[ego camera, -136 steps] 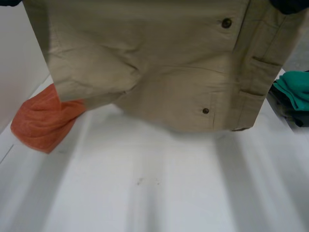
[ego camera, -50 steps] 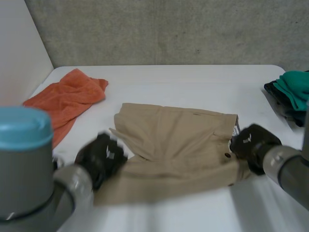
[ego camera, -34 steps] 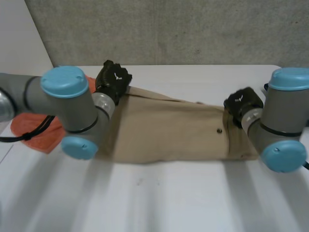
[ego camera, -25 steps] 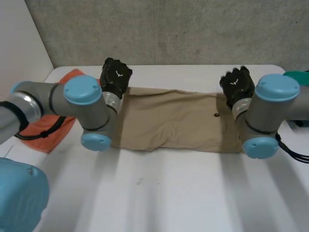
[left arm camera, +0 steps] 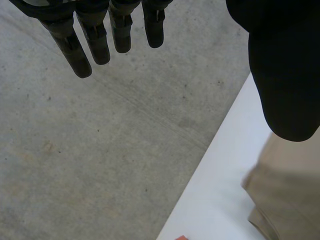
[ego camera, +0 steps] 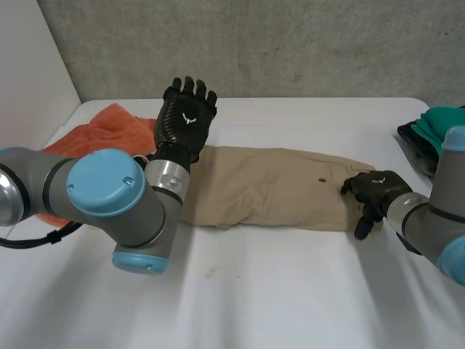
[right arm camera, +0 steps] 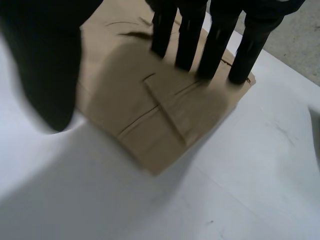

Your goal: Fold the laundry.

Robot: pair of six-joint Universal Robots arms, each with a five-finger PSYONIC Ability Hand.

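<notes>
Item: khaki trousers (ego camera: 269,189), folded into a long band across the middle of the white table (ego camera: 254,291), between an orange towel (ego camera: 94,134) and a green pile (ego camera: 443,127). We judge them light, soft cloth, stiffer at seams and pocket, apt to sag open, so best pinched through both layers at the two short ends. Left hand (ego camera: 185,120) above the towel-side end, fingers straight, holding nothing; right hand (ego camera: 374,190) over the opposite end, fingers straight, thumb wide, gripping nothing.

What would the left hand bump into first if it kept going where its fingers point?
Probably the grey concrete wall beyond the table. The left hand points at it with nothing between, though depth is unclear.
</notes>
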